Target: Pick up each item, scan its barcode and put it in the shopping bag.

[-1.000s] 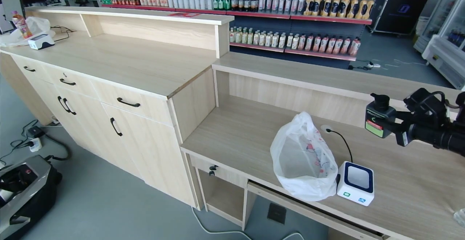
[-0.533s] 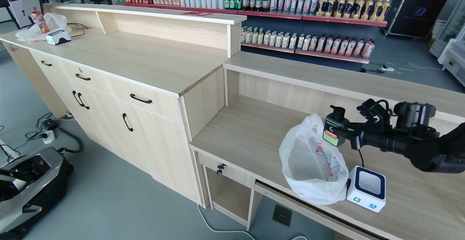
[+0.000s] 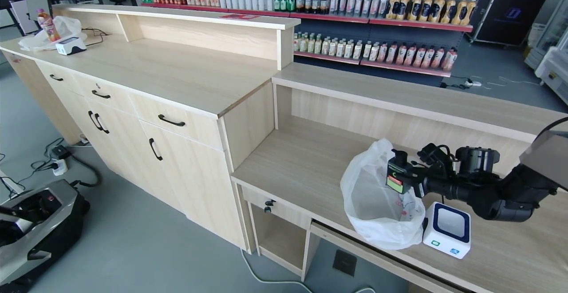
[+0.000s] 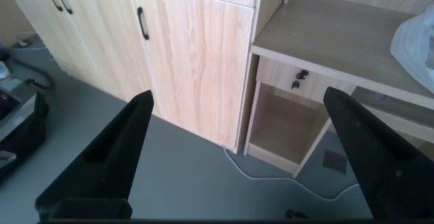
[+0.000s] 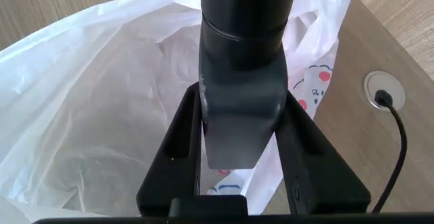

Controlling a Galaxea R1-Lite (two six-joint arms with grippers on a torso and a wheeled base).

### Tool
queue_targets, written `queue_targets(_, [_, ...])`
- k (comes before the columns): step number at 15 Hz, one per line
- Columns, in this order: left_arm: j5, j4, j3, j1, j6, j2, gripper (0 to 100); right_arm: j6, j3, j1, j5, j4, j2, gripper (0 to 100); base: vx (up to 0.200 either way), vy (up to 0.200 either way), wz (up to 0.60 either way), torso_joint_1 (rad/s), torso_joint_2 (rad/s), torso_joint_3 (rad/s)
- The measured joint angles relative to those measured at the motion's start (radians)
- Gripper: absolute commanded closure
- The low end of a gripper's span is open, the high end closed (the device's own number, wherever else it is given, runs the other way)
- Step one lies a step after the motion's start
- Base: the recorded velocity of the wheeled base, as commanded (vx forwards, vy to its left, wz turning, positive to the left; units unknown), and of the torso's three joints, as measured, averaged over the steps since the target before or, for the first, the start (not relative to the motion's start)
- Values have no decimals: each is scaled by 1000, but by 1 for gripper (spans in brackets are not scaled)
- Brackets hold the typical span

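**Bottle held over the bag's mouth**

Your right gripper [image 3: 406, 178] has its fingers clamped on a dark bottle [image 3: 396, 176], upright above the open mouth of the white shopping bag [image 3: 377, 213] on the counter [image 3: 306, 164]. The scanner [image 3: 447, 230] sits just beside the bag, at its four o'clock. Your left gripper [image 4: 234, 153] hangs spread wide above the floor [image 4: 190, 183], holding nothing.

Stocked drink shelves [image 3: 377, 20] stand behind the wooden counter [image 3: 177, 75].

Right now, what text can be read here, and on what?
Nothing can be read.
Label on the bottle in the right claw: blurred.
Stickers on the scanner: too small.
Print on the shopping bag: pictures, no legible words.
Labels on the shelf bottles: too small.
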Motion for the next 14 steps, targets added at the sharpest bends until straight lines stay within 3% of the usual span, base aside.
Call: queue_targets(14, [0, 0, 0, -1, 0, 0, 0, 32, -108, 5, 5, -86, 177, 100, 0, 0, 0, 0, 0, 0])
